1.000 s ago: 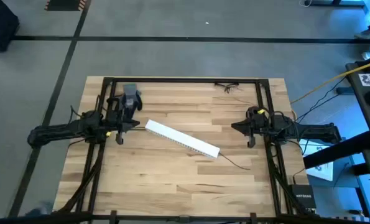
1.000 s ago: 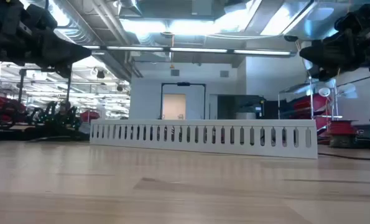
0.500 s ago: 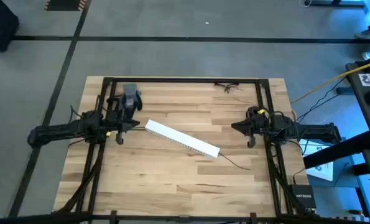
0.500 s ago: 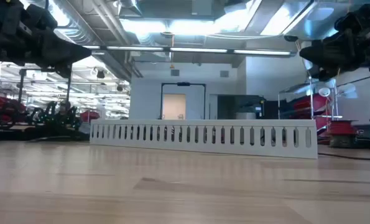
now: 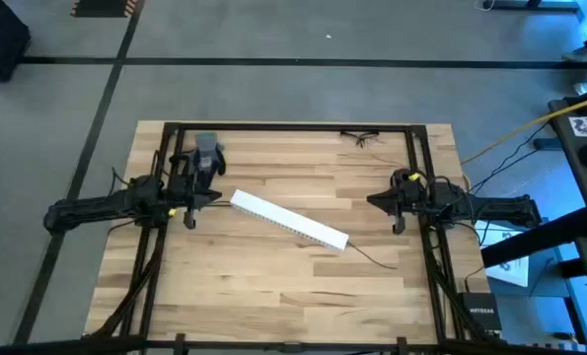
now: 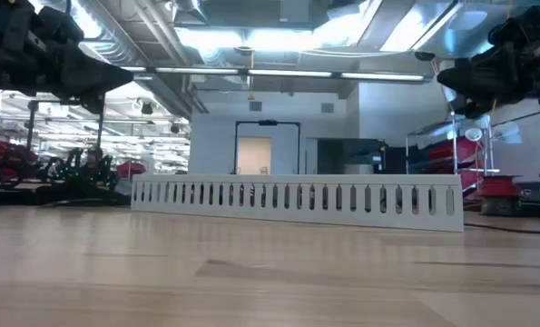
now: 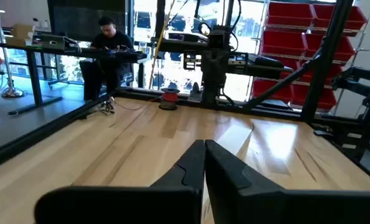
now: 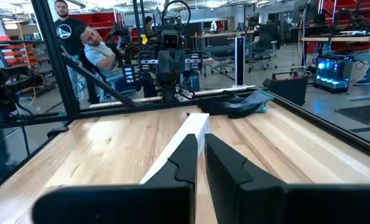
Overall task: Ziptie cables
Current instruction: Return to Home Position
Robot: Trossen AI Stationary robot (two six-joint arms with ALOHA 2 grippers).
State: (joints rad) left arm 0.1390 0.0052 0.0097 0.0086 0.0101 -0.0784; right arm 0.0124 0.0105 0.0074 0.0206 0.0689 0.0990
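A thin dark cable [image 5: 372, 258] lies on the wood table, running from the right end of a long white slotted strip [image 5: 289, 219] toward the near right. A small dark tangle of wire [image 5: 360, 136] lies at the table's far edge. The strip lies flat and slantwise at mid-table, and it also shows in the low view as the strip [image 6: 297, 200]. My left gripper [image 5: 200, 197] hovers shut off the strip's left end. My right gripper [image 5: 377, 202] hovers shut to the right of the strip, pointing at it. Neither gripper touches anything.
A grey glove-like cloth [image 5: 207, 156] lies at the far left beside my left arm and shows as the cloth [image 8: 237, 102] in the right wrist view. A black frame [image 5: 293, 127] rims the table. People sit and stand beyond the table. Bare wood [image 5: 273, 296] fills the near half.
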